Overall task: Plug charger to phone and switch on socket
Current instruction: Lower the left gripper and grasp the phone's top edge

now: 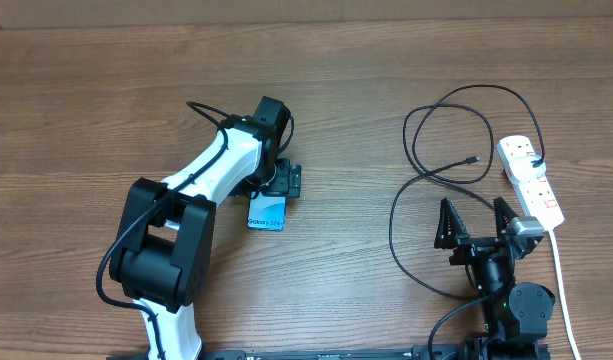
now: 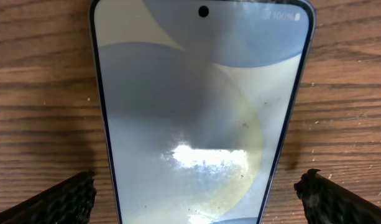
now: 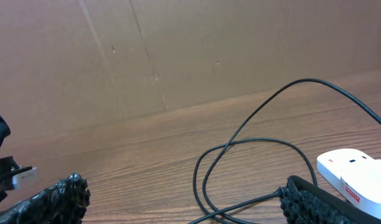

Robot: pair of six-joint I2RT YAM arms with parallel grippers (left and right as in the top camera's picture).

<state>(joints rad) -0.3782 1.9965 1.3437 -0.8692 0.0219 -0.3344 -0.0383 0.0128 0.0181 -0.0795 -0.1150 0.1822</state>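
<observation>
The phone lies flat on the wooden table, its end marked "Galaxy S24+" sticking out below my left gripper. In the left wrist view its pale screen fills the middle. My left gripper stands open just over it, one finger past each long edge and neither touching. The charger lies in loose black loops at the right, its small tip free on the table and its far end at the white socket. Below the loops my right gripper is open and holds nothing, as the right wrist view confirms.
The socket's thick white cord runs down the right side towards the table's front edge. Cable loops and the socket's end lie just ahead of my right fingers. A brown cardboard wall stands behind the table.
</observation>
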